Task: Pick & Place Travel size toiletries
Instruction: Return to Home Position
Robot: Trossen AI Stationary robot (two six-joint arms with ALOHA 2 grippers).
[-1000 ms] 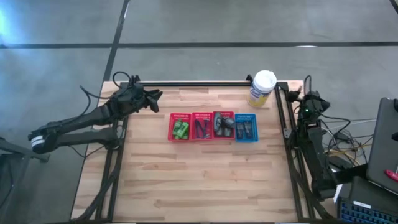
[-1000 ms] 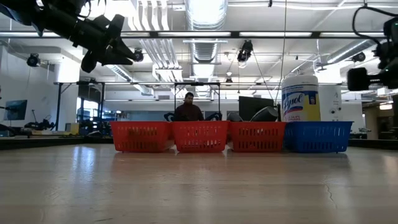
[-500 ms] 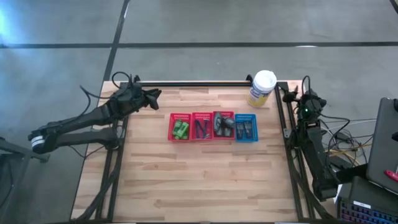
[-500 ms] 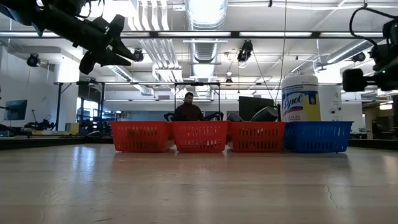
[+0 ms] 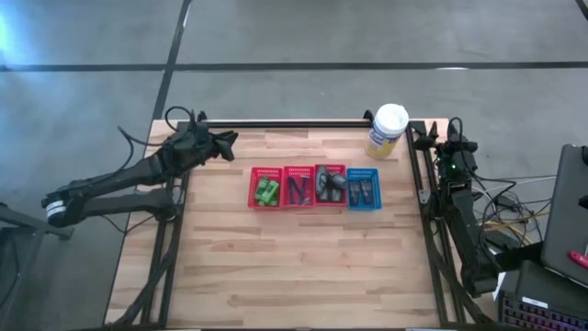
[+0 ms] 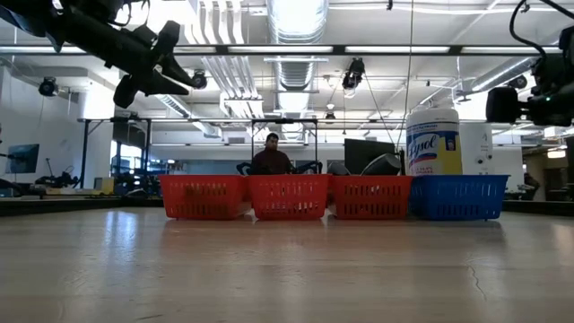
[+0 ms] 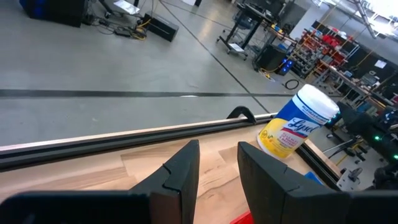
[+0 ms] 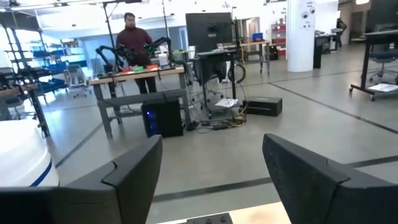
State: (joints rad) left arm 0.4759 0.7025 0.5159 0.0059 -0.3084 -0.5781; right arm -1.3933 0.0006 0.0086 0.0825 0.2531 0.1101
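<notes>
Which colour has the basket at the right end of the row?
That basket is blue; the low view shows it best.

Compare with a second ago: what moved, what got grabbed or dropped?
The right tool, open and empty, turned slightly toward the table's far edge and rose a little. Nothing taken or let go. The left tool above the far left corner, the baskets, toiletries and canister stayed about as they were.

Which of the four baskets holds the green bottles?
The leftmost red basket in the high view, with green bottles inside; the other three hold dark items.
</notes>
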